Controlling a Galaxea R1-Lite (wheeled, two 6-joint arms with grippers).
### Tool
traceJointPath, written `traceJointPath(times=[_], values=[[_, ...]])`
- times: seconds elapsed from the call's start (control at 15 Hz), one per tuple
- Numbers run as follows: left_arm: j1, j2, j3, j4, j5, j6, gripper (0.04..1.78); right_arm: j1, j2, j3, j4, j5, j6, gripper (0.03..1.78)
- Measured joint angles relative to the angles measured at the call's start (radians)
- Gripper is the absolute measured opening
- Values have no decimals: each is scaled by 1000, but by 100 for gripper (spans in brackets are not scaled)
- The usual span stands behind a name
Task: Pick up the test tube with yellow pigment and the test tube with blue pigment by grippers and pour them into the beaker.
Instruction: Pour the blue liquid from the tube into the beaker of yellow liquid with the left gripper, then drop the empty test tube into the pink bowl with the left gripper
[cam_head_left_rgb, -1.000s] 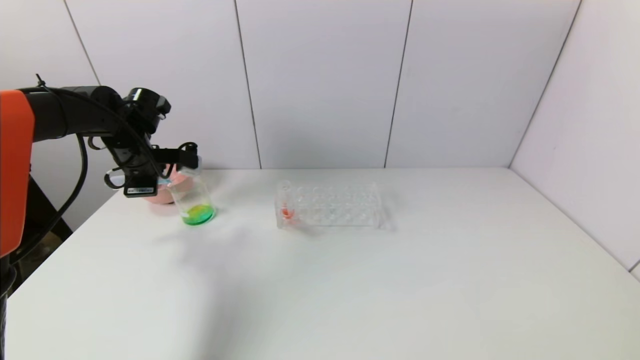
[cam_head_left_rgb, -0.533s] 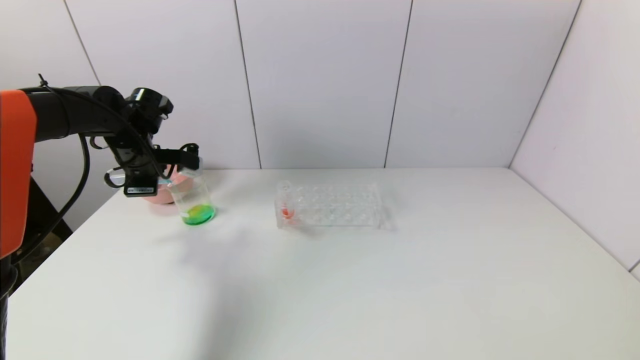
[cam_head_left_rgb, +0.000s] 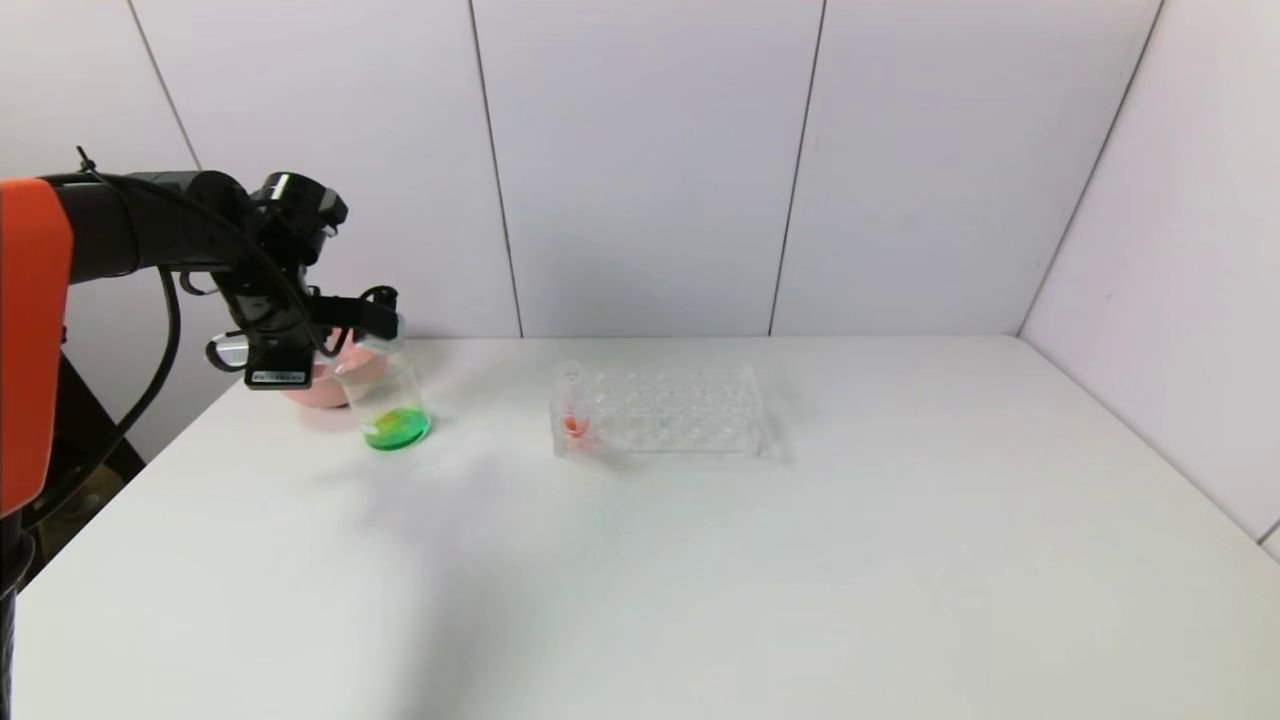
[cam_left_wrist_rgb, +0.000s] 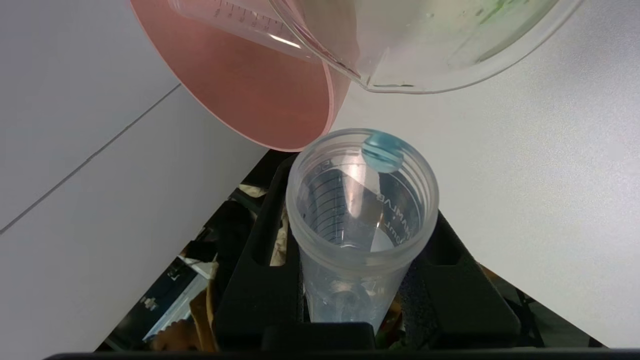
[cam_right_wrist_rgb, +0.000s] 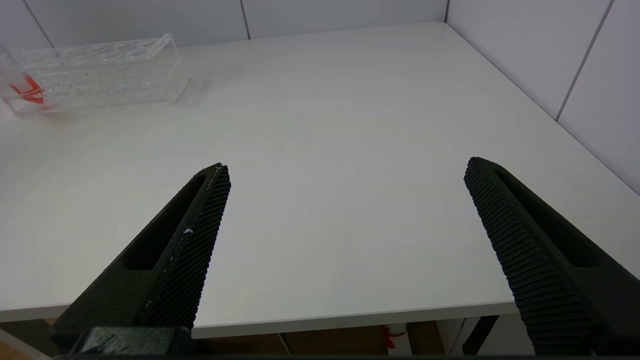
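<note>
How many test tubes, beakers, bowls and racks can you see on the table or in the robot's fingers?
Test tubes: 3, the test tube with blue pigment held in the left gripper, a clear one in the pink bowl, and a red-tipped tube in the rack
Beaker: 1, with green liquid
Pink bowl: 1
Clear tube rack: 1
Total: 6

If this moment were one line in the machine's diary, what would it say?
left gripper: shut on blue test tube, tipped at beaker | beaker: green liquid | right gripper: open, idle
</note>
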Motion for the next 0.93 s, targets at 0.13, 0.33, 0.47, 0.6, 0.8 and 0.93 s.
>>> traceJointPath(times=[0.13,0.33,0.47,0.6,0.8,0.93], values=[[-1,-1,0,0,0,0,53,0,0,0,0,0,0,171],[-3,-2,0,2,10,0,53,0,0,0,0,0,0,171],[-3,-5,0,0,5,-3,53,0,0,0,0,0,0,171],[-1,-14,0,-8,-9,-29,53,0,0,0,0,0,0,171],[2,-47,1,-45,-123,-173,53,0,0,0,0,0,0,171],[15,-73,1,-79,-235,-316,53,0,0,0,0,0,0,171]])
